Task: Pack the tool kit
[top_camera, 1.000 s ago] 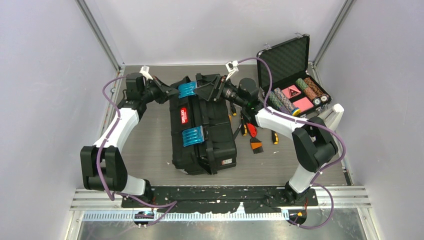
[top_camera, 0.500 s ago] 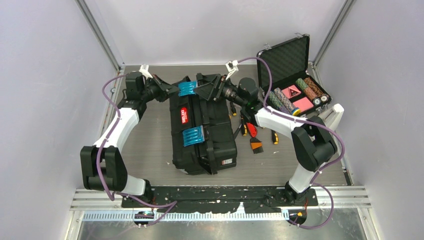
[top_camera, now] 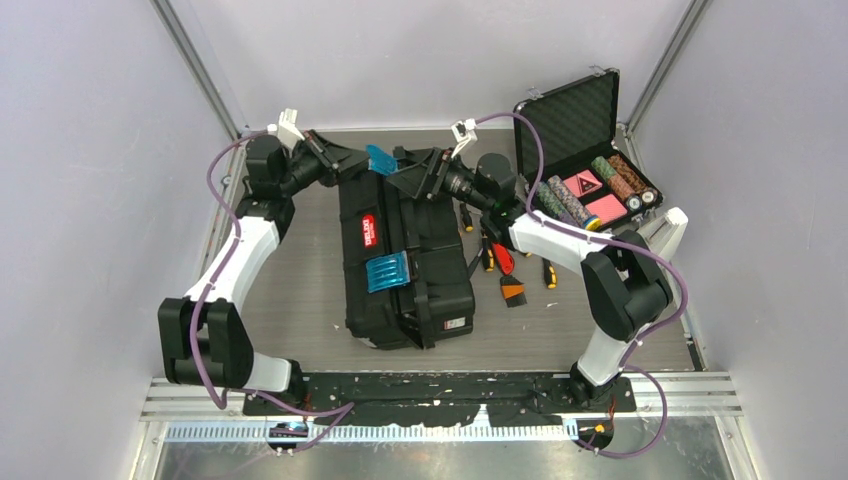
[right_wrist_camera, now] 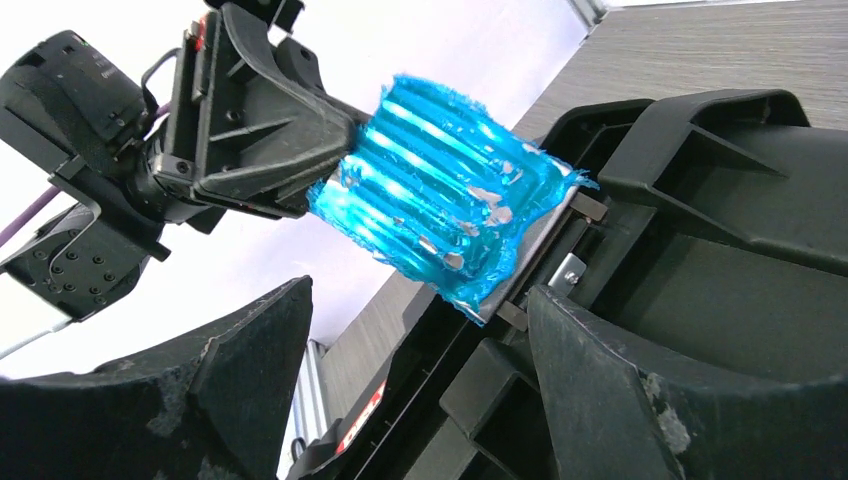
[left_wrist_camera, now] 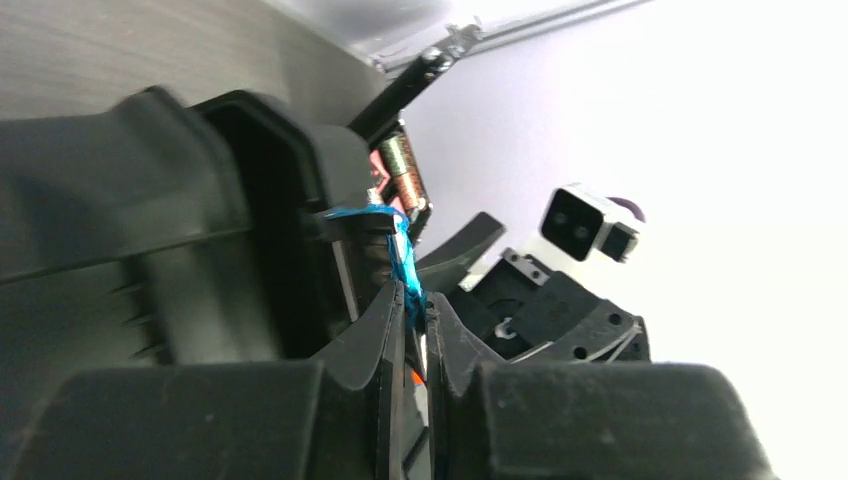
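The tool kit's black toolbox [top_camera: 405, 270] lies in the middle of the table with its red label on the left side. Its near blue latch [top_camera: 387, 271] lies flat. The far blue latch [top_camera: 381, 157] [right_wrist_camera: 450, 215] [left_wrist_camera: 403, 250] is swung up off the box, and my left gripper [top_camera: 362, 158] [left_wrist_camera: 412, 300] [right_wrist_camera: 335, 150] is shut on its edge. At the box's far end my right gripper [top_camera: 420, 176] [right_wrist_camera: 420, 290] stands open, fingers wide, holding nothing. Small hand tools [top_camera: 505, 265] in yellow, black and red lie on the table right of the box.
An open foam-lined case [top_camera: 575, 125] of poker chips stands at the back right, close to the right arm's elbow. Walls close in the table on the left, back and right. The two grippers are close together over the box's far end.
My left gripper has risen and moved back with the far blue latch pinched in it, swinging the latch up from the box. The right arm has barely moved.
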Controlling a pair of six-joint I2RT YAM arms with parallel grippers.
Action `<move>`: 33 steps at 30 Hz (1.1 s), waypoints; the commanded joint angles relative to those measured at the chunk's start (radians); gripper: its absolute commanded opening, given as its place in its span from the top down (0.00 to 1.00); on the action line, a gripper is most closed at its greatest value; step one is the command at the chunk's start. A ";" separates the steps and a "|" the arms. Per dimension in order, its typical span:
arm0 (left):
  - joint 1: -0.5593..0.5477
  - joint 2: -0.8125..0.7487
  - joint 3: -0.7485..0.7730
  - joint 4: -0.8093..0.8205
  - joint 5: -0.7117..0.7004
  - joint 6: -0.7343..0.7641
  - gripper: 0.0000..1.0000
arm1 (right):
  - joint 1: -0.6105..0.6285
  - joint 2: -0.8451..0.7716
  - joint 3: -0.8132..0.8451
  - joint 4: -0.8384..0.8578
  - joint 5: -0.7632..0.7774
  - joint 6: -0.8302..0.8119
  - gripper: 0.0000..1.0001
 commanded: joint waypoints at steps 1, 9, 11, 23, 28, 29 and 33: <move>-0.065 -0.010 0.036 0.037 0.125 -0.006 0.88 | 0.050 0.044 0.016 -0.061 -0.089 0.033 0.17; -0.082 0.060 0.018 -0.056 0.087 0.065 0.88 | 0.052 0.044 0.018 -0.058 -0.092 0.039 0.17; -0.082 0.070 0.015 -0.066 0.082 0.074 0.83 | 0.053 0.039 0.013 -0.048 -0.091 0.045 0.17; -0.102 0.094 0.032 -0.073 0.064 0.076 0.49 | 0.056 -0.060 0.075 -0.354 0.115 -0.196 0.23; -0.103 0.095 0.040 -0.073 0.063 0.077 0.51 | 0.079 -0.101 0.142 -0.521 0.306 -0.396 0.28; -0.104 0.095 0.041 -0.074 0.062 0.076 0.51 | 0.084 -0.106 0.155 -0.543 0.332 -0.417 0.28; -0.105 0.099 0.040 -0.077 0.062 0.077 0.51 | 0.120 -0.124 0.183 -0.568 0.473 -0.533 0.29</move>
